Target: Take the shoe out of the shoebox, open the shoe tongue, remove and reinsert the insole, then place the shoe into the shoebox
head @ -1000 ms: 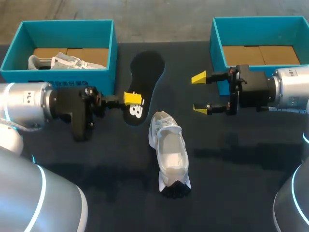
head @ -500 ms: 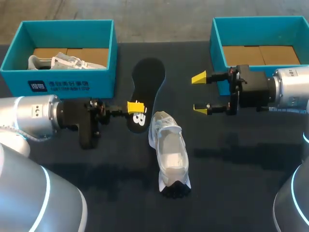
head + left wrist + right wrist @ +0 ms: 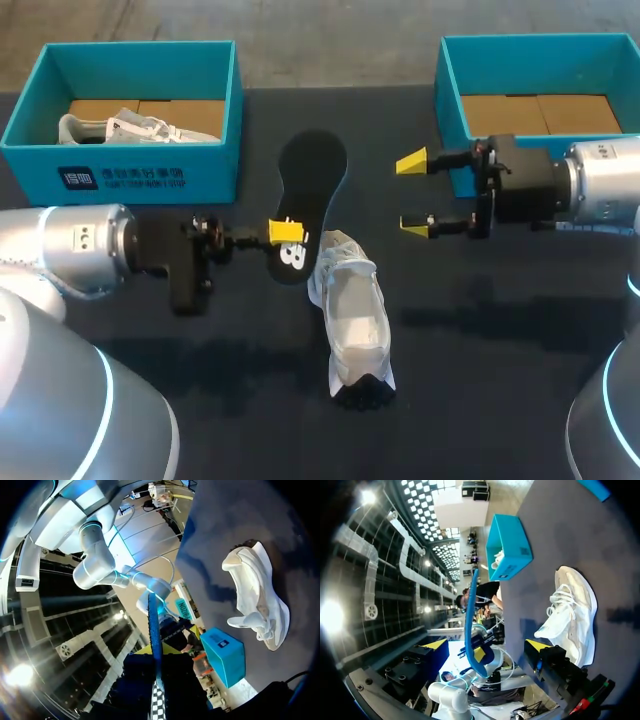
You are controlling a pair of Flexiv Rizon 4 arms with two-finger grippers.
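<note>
Dark cloth covers the desk (image 3: 500,330), and two teal boxes stand along its far edge. At the upper left of the head view, the left shoebox (image 3: 130,172) holds a pale shoe (image 3: 135,128) on its cardboard floor. At the upper right, the right shoebox (image 3: 448,95) shows only brown cardboard inside.

My left arm comes in from the left of the frame, and my left end effector (image 3: 287,232) is clamped on the insole (image 3: 312,185) near its heel end. The insole is black with a white mark at that end. It runs from just below the middle up toward the gap between the two boxes. Its heel end lies just beside the upper end of the white shoe (image 3: 352,315), though I cannot tell whether they touch. In the left wrist view the insole shows edge-on, held between my fingers.

The white shoe lies on the desk at the middle of the frame, with its dark end toward the lower edge.

My right end effector (image 3: 413,194) hangs at the right of centre, in front of the right shoebox. Its yellow tips stand wide apart with nothing between them, well clear of the shoe.
</note>
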